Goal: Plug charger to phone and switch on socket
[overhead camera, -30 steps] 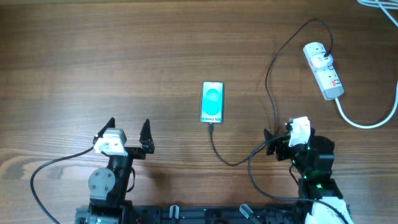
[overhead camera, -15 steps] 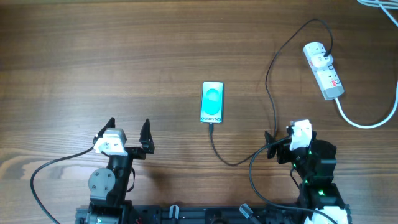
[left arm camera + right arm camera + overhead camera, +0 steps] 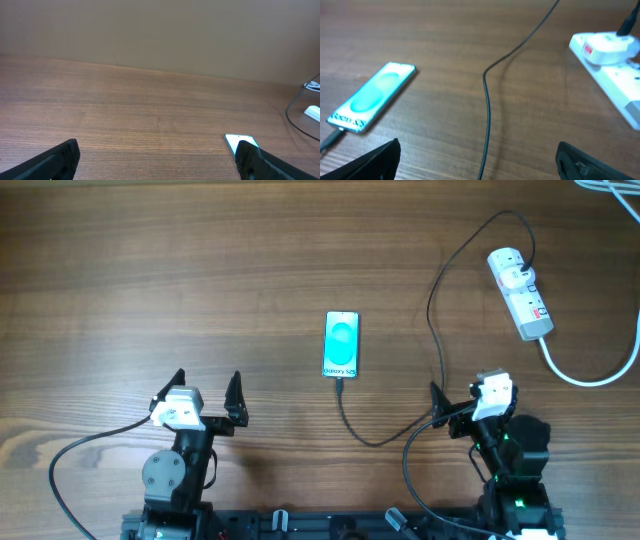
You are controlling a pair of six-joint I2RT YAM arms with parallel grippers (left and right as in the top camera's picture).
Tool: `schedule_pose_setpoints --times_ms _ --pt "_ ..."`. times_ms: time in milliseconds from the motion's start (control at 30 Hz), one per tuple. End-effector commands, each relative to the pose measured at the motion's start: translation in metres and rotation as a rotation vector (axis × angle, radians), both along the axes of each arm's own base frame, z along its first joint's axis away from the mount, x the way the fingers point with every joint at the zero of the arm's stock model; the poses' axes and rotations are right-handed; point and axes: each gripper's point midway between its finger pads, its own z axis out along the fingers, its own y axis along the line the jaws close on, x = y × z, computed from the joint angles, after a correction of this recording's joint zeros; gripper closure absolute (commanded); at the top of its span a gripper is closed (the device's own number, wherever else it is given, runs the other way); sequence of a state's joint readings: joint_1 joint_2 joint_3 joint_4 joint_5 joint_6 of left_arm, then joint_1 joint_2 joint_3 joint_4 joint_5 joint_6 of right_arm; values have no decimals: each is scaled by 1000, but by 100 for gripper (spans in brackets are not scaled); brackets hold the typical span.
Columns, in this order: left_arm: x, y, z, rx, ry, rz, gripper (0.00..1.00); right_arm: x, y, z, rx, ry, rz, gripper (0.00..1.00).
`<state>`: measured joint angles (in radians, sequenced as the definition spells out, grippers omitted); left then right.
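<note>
The phone (image 3: pixel 341 345) lies face up mid-table, its teal screen lit. The charger (image 3: pixel 437 350) is a thin black cable whose plug tip (image 3: pixel 341 384) meets the phone's bottom edge. It loops right and back to a white adapter (image 3: pixel 517 273) on the socket (image 3: pixel 522 295) at the back right. My left gripper (image 3: pixel 205 385) stands open and empty at the front left, well left of the phone (image 3: pixel 239 141). My right gripper (image 3: pixel 463 393) is open above the table, with the cable (image 3: pixel 487 115) lying between its fingers, untouched. From its wrist I see the phone (image 3: pixel 372 97) to the left and the socket (image 3: pixel 620 85) to the right.
A thick white cord (image 3: pixel 590 376) curves from the socket's near end off the right edge. Another pale cable (image 3: pixel 610 192) crosses the far right corner. The arm bases sit along the table's front edge.
My right gripper has risen a little. The left arm, the phone and the cable have stayed put.
</note>
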<state>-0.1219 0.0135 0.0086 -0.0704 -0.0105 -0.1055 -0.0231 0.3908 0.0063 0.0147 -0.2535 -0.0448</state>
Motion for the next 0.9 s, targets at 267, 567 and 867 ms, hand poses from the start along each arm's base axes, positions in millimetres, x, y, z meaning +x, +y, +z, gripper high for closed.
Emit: schedule_pose_setpoints --times_ms 267,567,867 --pt "0 3 0 23 -8 11 0 -1 0 56 65 -229 -21 0" --pt "0 3 0 23 -8 11 0 -9 2 89 62 -375 -5 0" --pt "0 3 0 23 -8 11 0 -9 2 89 62 -375 -5 0"
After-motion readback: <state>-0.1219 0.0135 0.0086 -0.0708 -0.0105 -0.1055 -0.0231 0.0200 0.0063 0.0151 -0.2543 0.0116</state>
